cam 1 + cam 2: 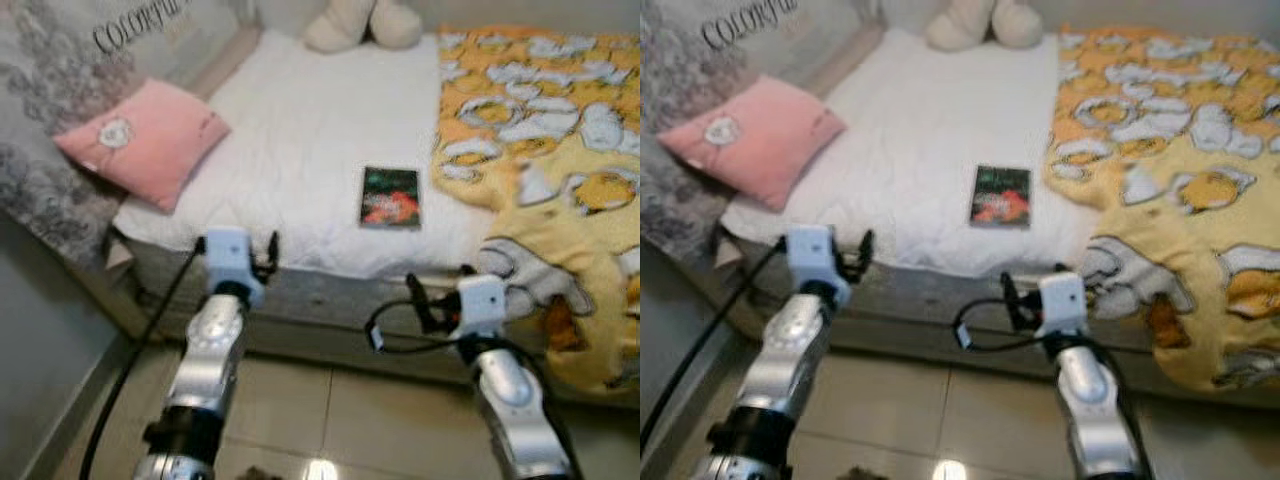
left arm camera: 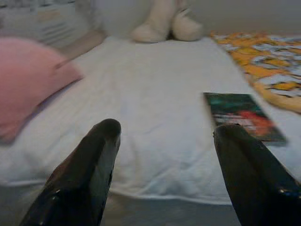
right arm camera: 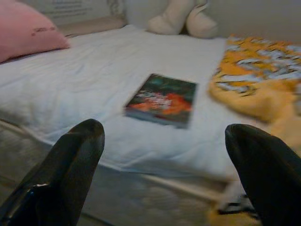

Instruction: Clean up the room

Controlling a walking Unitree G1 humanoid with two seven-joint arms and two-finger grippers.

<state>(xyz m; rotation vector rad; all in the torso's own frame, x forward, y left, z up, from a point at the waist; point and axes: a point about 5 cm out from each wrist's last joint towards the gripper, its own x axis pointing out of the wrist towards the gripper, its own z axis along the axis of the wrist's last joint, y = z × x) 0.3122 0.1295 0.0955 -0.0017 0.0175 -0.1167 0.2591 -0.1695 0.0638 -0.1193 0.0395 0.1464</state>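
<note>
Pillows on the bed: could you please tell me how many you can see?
1. A pink pillow lies at the bed's left edge, against the patterned wall. The pale shape at the far end looks like a plush toy, not a pillow. The yellow blanket could hide more.

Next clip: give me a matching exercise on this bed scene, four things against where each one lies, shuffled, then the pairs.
Things:
1. pink pillow
2. book
3. stuffed toy
4. yellow blanket

Places:
A. far end of the bed
B. robot's right side of the bed, hanging over the near edge
C. on the white sheet, beside the blanket's edge
D. robot's left edge of the bed

Pairs: 1-D, 2-C, 3-A, 4-B
</note>
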